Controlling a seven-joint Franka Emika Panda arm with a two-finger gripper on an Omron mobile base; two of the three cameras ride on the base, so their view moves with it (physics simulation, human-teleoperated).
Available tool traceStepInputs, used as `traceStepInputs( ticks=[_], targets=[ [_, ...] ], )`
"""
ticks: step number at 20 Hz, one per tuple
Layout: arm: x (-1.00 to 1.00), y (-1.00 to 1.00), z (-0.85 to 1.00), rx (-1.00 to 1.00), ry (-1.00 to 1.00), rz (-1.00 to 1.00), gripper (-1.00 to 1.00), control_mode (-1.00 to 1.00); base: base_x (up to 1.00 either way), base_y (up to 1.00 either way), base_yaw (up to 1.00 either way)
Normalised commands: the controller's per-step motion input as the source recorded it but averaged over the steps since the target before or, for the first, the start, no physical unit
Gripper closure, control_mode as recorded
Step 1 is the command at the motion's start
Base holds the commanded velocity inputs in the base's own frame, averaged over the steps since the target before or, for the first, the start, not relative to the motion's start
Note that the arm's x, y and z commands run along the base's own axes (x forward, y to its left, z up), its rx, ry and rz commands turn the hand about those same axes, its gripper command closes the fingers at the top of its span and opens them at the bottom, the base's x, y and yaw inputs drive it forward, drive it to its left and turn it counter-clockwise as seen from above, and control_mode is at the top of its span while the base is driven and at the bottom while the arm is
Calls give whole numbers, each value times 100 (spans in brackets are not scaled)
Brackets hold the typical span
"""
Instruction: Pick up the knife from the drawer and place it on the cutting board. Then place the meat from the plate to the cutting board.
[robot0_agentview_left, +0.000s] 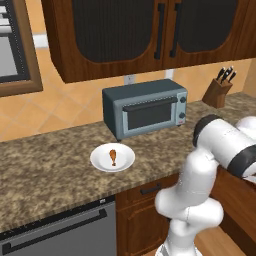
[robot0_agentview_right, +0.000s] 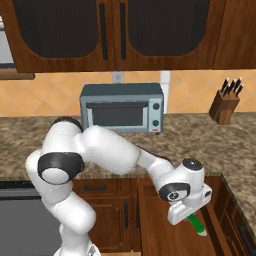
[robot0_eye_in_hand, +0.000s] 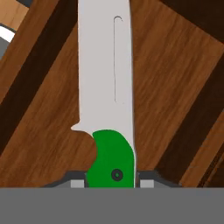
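Drawer (robot0_agentview_right: 165, 220), fingers (robot0_eye_in_hand: 112, 181) clamping knife (robot0_eye_in_hand: 105, 83)

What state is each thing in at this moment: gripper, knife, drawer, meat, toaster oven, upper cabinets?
gripper: shut on the knife's green handle
knife: gripped, over the drawer floor
drawer: open
meat: on the plate
toaster oven: door closed
upper cabinets: doors closed

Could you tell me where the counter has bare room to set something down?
Bare granite lies left of the plate and between the toaster oven and knife block. It is tighter where the plate, holding the meat, sits just before the oven.
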Motion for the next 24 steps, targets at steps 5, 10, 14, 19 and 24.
traceStepInputs(
  ticks=[5, 10, 14, 19, 24],
  targets=[
    [-10, 24, 100, -6, -1, 0, 100, -100, 0, 0, 0],
    [1, 56, 80, -2, -9, 0, 100, -100, 0, 0, 0],
    [19, 93, 59, 0, -13, 0, 100, -100, 0, 0, 0],
    [3, 66, 60, 0, -13, 4, 100, -100, 0, 0, 0],
    [24, 62, 29, 0, -9, 9, 100, -100, 0, 0, 0]
  ],
)
